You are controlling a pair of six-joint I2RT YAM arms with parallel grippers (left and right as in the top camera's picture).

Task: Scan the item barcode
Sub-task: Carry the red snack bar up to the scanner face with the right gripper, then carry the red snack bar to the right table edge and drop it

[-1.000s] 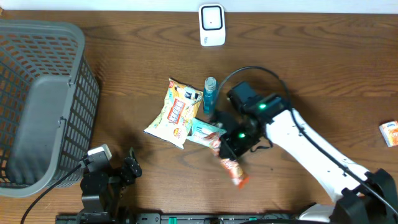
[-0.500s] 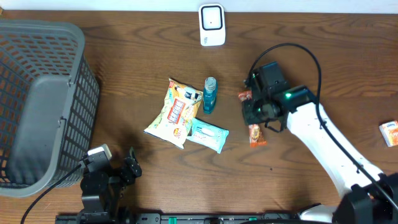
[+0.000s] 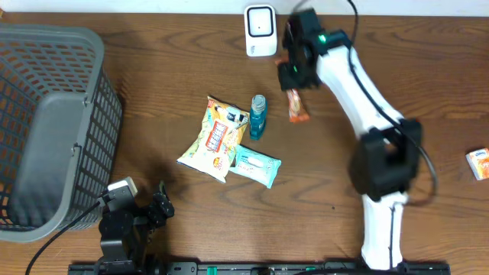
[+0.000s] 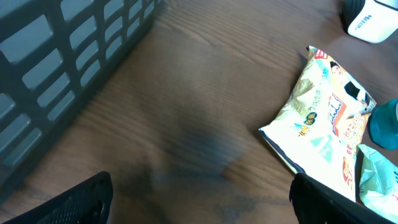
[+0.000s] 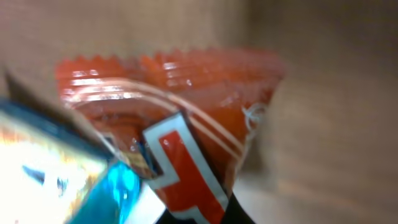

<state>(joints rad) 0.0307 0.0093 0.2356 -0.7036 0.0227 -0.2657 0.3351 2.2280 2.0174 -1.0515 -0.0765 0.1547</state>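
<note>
An orange snack packet (image 3: pixel 297 107) hangs from my right gripper (image 3: pixel 295 75), which is shut on its middle, just right of the white scanner (image 3: pixel 260 30) at the table's far edge. The right wrist view is filled by the crinkled orange packet (image 5: pixel 180 112), blurred, held at the bottom of the frame by the right gripper (image 5: pixel 199 218). No barcode can be made out. My left gripper (image 3: pixel 158 205) rests low at the near left, open, with only bare wood between its fingertips (image 4: pixel 74 202).
A grey mesh basket (image 3: pixel 46 130) stands at the left. A yellow chip bag (image 3: pixel 216 137), a blue bottle (image 3: pixel 258 116) and a pale blue packet (image 3: pixel 254 166) lie mid-table. A small box (image 3: pixel 478 163) sits at the right edge.
My right arm has swung from mid-table up and back to the scanner's side, carrying the orange packet. The left arm has not moved.
</note>
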